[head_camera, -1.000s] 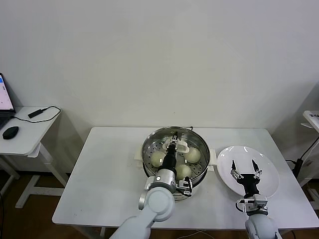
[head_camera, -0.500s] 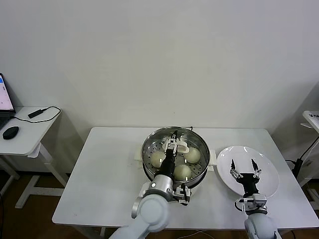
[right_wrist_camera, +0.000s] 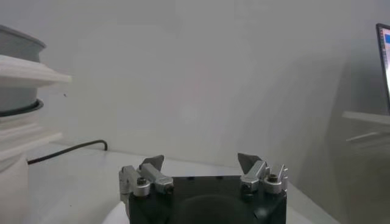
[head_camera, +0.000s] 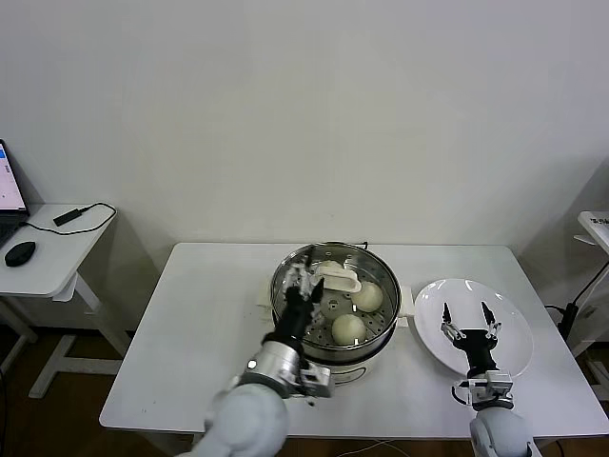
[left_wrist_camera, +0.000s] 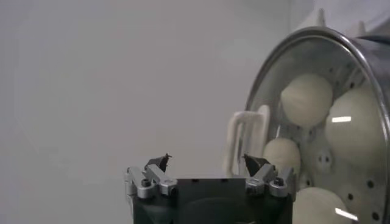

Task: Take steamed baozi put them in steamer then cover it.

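Buns covered in the steamer, both hands spread and empty.

From the head view, the left hand [head_camera: 303,283] is seen spread over the steamer [head_camera: 333,300] rim, just beside the lid handle [head_camera: 339,278]; the buns [head_camera: 348,328] lie inside under the glass lid. The right hand [head_camera: 468,324] is held spread above the plate [head_camera: 509,328] on the white tabletop [head_camera: 205,333]. In the left wrist view, the buns [left_wrist_camera: 306,99] are seen through the lid, beyond the parted fingers [left_wrist_camera: 259,167]. In the right wrist view, spread fingers [right_wrist_camera: 251,163] face a plain wall.
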Controlling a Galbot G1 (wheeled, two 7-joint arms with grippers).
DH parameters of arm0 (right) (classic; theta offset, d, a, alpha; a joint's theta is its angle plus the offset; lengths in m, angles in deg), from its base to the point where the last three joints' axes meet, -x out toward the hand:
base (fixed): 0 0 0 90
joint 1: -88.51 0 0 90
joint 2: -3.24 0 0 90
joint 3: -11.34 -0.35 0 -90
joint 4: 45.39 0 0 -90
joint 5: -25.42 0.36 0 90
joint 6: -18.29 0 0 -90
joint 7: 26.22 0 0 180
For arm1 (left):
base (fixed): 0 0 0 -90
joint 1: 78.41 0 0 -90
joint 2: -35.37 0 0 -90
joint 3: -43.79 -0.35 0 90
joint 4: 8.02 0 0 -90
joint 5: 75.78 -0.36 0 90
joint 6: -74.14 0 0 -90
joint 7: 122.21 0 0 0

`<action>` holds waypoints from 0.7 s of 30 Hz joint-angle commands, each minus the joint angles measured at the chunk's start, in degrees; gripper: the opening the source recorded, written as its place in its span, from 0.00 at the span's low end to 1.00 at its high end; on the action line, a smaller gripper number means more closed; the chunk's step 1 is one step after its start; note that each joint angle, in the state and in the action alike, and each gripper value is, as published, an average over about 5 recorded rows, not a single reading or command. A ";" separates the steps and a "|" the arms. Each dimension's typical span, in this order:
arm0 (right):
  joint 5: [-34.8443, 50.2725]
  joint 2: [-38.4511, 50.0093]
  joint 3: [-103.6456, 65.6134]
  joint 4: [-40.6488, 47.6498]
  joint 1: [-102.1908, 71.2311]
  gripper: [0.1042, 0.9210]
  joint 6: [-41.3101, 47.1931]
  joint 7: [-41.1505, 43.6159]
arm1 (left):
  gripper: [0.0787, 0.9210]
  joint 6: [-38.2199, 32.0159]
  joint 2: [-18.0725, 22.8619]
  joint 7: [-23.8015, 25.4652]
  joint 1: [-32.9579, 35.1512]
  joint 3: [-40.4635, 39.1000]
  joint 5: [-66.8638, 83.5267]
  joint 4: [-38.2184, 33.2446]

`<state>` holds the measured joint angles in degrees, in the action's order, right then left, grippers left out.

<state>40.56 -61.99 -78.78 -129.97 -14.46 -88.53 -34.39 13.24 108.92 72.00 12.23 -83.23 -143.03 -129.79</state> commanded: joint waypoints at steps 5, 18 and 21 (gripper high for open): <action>8.47 1.11 1.02 -2.51 -1.31 0.88 -0.97 2.30 | 0.88 -24.35 -2.14 -23.66 3.62 28.69 69.84 4.95; 10.20 1.13 0.39 -3.24 -2.96 0.88 -1.35 5.10 | 0.88 -32.20 -1.70 -17.52 7.40 32.76 78.31 15.36; 10.08 1.07 0.21 -3.23 -3.52 0.88 -1.44 5.25 | 0.88 -32.61 -1.42 -17.23 7.60 32.28 78.23 15.60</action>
<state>48.93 -60.95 -78.32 -132.77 -17.07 -89.37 -30.64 -11.60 107.33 55.59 18.15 -56.64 -78.39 -119.78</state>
